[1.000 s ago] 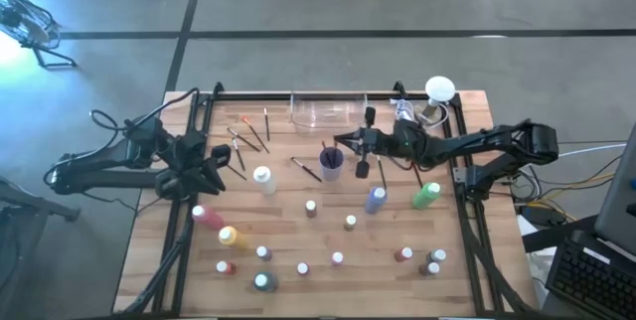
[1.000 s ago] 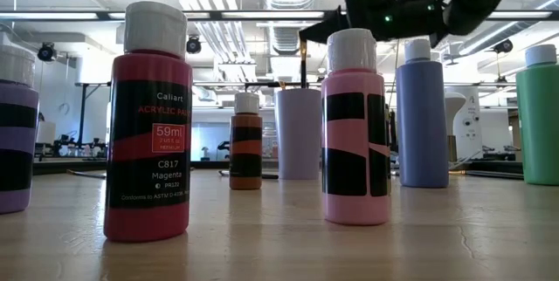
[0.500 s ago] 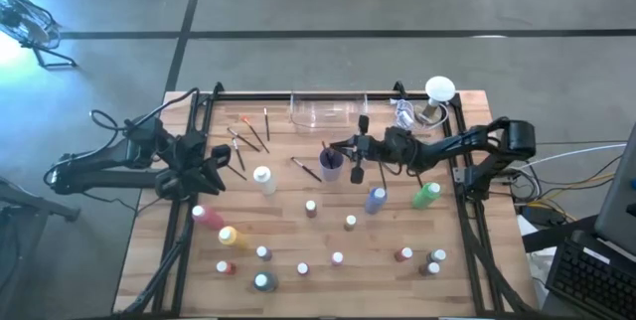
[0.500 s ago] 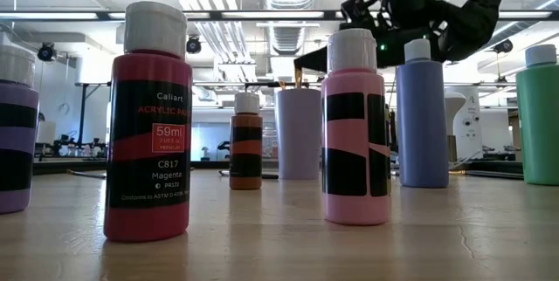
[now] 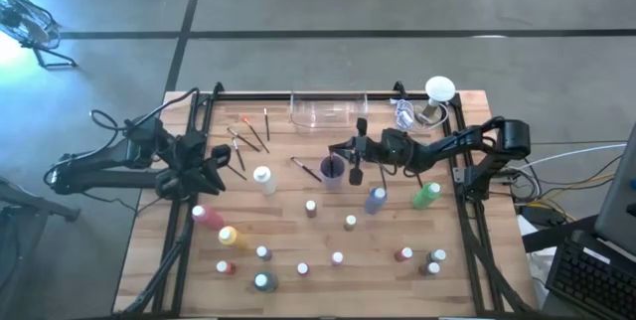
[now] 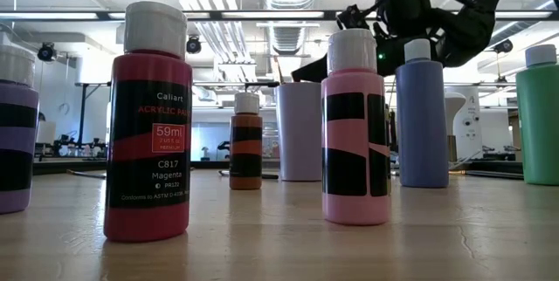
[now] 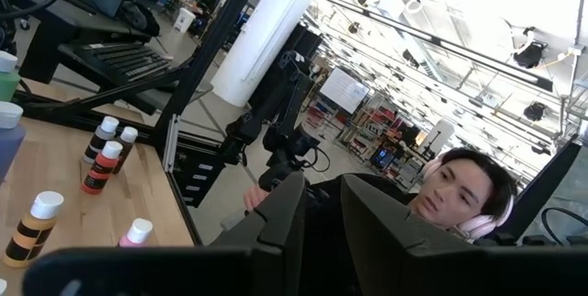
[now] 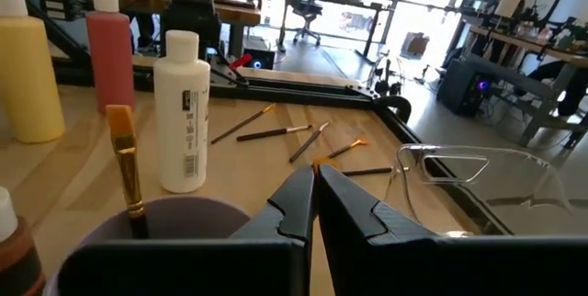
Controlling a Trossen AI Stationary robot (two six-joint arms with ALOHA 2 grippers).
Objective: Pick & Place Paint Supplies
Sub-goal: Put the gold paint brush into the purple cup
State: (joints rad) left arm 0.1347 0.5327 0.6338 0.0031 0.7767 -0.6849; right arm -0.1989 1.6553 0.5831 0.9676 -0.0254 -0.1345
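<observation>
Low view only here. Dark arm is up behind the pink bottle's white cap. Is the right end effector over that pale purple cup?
Observer: Yes. From above, the right end effector hangs at the right rim of the pale purple plastic cup.
Operator: Fingers open or shut?
Observer: Shut, as its own wrist view shows.
Operator: Any brushes out on the table?
Observer: Several thin dark-handled paintbrushes lie loose on the wooden table, between the clear plastic tray and the waiting left end effector.
</observation>
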